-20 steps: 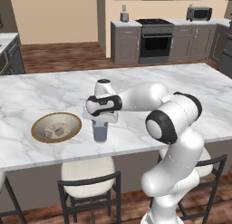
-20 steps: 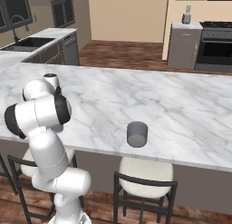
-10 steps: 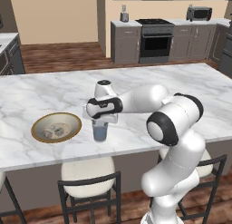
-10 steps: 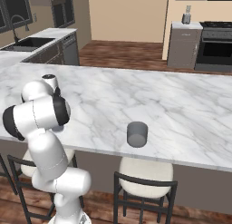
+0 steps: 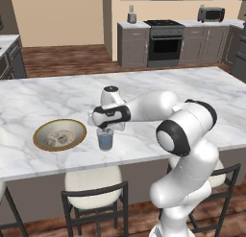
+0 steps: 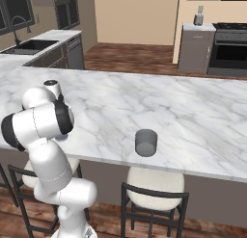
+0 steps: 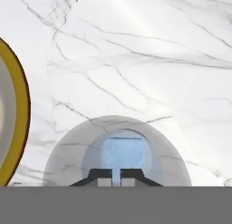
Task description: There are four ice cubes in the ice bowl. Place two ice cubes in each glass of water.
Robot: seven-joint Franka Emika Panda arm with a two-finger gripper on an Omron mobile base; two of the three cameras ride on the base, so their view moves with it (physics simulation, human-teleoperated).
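Directly below the gripper (image 7: 116,174) stands a glass of water (image 5: 105,138), the jaws pressed nearly together with no cube visible between them.
Looking down from the hand, the fingertips (image 7: 100,175) sit over the glass's open mouth, bluish water beneath, and the ice bowl (image 7: 17,109) shows its gold rim just off to one side. From the left base camera, pale ice cubes (image 5: 59,137) lie in that bowl beside the glass. The right base camera alone shows the second, darker glass (image 6: 145,142) well apart on the marble counter (image 6: 183,112).
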